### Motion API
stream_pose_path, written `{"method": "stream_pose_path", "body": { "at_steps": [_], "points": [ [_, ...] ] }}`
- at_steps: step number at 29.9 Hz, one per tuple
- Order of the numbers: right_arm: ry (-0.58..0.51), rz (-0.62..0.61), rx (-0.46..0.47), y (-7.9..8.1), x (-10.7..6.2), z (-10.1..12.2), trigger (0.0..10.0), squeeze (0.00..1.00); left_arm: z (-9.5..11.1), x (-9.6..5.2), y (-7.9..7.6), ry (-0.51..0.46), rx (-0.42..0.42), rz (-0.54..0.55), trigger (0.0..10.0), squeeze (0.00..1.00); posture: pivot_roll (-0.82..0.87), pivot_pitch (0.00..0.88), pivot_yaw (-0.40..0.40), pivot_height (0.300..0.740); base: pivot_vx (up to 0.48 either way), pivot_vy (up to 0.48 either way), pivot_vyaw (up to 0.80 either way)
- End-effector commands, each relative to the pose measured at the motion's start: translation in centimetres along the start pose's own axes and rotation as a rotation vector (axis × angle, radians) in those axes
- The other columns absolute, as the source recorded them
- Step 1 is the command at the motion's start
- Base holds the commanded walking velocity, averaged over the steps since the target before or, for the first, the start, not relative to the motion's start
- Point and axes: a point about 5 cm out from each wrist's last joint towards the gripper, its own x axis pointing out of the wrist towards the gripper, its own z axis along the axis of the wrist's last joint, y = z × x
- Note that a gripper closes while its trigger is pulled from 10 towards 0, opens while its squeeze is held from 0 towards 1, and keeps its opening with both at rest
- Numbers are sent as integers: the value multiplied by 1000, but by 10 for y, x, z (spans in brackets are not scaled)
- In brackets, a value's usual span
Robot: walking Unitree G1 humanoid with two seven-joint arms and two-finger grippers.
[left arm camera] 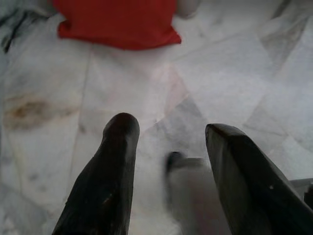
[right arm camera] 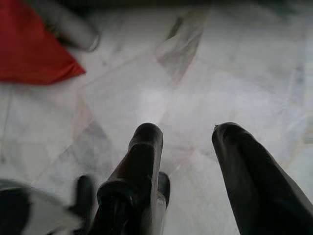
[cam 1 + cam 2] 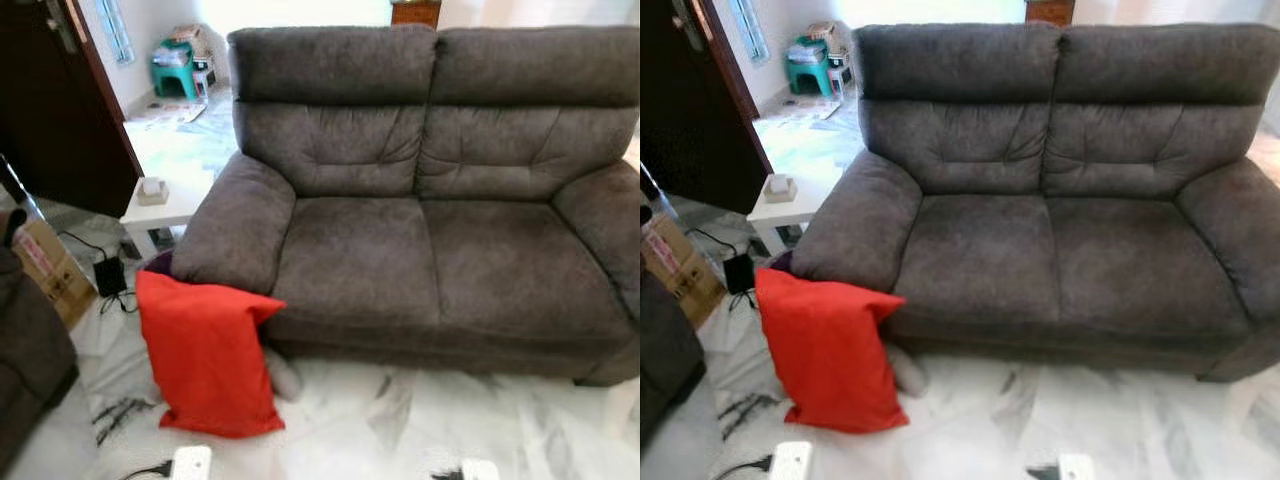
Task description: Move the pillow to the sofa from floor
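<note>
- One red pillow (image 3: 208, 355) is what I am after; it is standing on its edge on the marble floor (image 3: 420, 420), leaning against the front of the sofa (image 3: 430, 250) just below its left armrest (image 3: 235, 225).
- I am seeing the left claw (image 1: 168, 137) from its wrist camera, pointing down at bare floor with its two black fingers spread and nothing between them; the pillow's lower edge is lying well ahead of the tips.
- I am seeing the right claw (image 2: 188, 139) likewise spread and empty over the floor, with a corner of the pillow off to one side and apart from it.
- Judging the step: I am at the approach, with nothing grasped yet and the seat cushions (image 3: 440, 260) waiting.
- To do it well, I am planning to step closer and turn toward the pillow, then bend and bring the left claw onto the upper edge, where the fabric looks slack enough to pinch.
- I am minding the small white counter (image 3: 165, 210) and the black cable (image 3: 100, 275) beside the armrest, plus the white parts of my own arms.
- Soft stuffing may sag, so I am favouring a deep bite before lifting.
</note>
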Motion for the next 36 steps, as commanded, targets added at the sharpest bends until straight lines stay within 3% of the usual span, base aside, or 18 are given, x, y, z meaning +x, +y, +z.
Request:
{"method": "stream_pose_path", "body": {
  "at_steps": [1,6,13,36],
  "points": [
    [42,111,271,38,9,11,10000,0,-26,-19,82,123,39,143,10000,0,122,0,15,740,0,480,0],
    [37,115,278,41,10,12,10000,0,-23,-19,85,117,47,144,10000,0,123,0,31,740,0,432,0],
    [44,125,270,43,10,12,10000,0,-18,-19,90,95,55,157,10000,0,153,0,14,740,0,0,0],
    [44,118,245,36,9,14,10000,0,-19,-16,74,91,24,135,10000,0,148,10,-43,740,0,0,0]
  ]
}}
